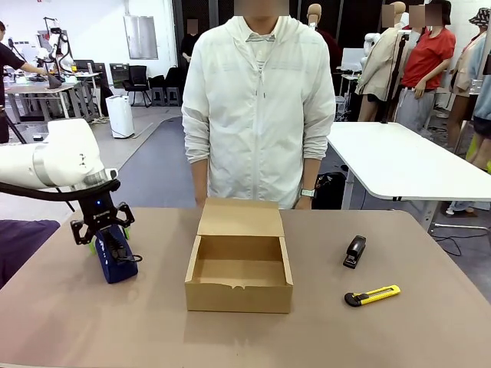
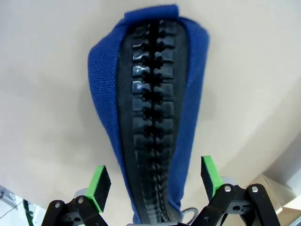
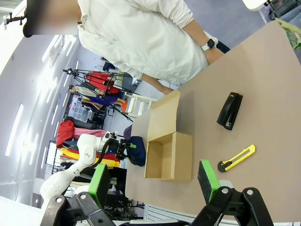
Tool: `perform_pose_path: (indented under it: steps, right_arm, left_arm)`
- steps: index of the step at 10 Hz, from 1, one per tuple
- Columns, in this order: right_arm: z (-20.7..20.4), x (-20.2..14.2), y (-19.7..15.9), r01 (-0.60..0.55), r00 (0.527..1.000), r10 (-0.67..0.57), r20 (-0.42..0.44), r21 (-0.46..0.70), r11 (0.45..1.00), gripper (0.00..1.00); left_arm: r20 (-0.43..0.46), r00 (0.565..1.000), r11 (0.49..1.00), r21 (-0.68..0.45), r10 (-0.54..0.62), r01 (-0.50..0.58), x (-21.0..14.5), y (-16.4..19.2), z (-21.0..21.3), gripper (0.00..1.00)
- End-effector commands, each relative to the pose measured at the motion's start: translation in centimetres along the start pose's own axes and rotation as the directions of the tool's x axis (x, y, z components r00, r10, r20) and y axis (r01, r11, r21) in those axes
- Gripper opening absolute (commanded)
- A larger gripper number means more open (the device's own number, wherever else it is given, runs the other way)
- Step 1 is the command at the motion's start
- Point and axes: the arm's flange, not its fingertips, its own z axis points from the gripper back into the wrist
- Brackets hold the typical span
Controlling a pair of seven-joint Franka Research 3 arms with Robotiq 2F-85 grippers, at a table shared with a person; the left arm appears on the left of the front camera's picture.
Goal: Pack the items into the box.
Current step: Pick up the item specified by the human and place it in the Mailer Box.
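At lower left of the front view, the dark navy-blue bundle point(image 1: 117, 263) is resting on the table point(image 1: 77, 322), well left of the box point(image 1: 238, 295). Up close it is showing coarse blue weave folded round a black ribbed strip running down its middle. The left gripper point(image 1: 109, 239) is straddling it, jaws spread wide and gripping nothing, with the green pads point(image 2: 99, 184) standing clear of the fabric. The box is sitting open at centre, flap raised behind. The black stapler point(image 1: 354, 251) is lying to its right, above the utility knife point(image 1: 372, 294). The right gripper point(image 3: 154, 181) is hanging open and empty.
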Motion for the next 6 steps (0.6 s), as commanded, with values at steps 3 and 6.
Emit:
perform_pose_path:
  steps: [3,6]
  right_arm:
    - [-0.19,0.31,0.11,-0.023,1.000,0.022,0.017,0.029,0.999,1.00]
    - [-0.19,0.31,0.11,-0.023,1.000,0.022,0.017,0.029,0.999,1.00]
  left_arm:
    - [-0.021,1.000,1.000,0.003,0.011,-0.011,0.39,-0.19,0.01,0.66]
    - [-0.016,1.000,1.000,0.005,0.015,-0.015,0.57,-0.24,-0.03,0.00]
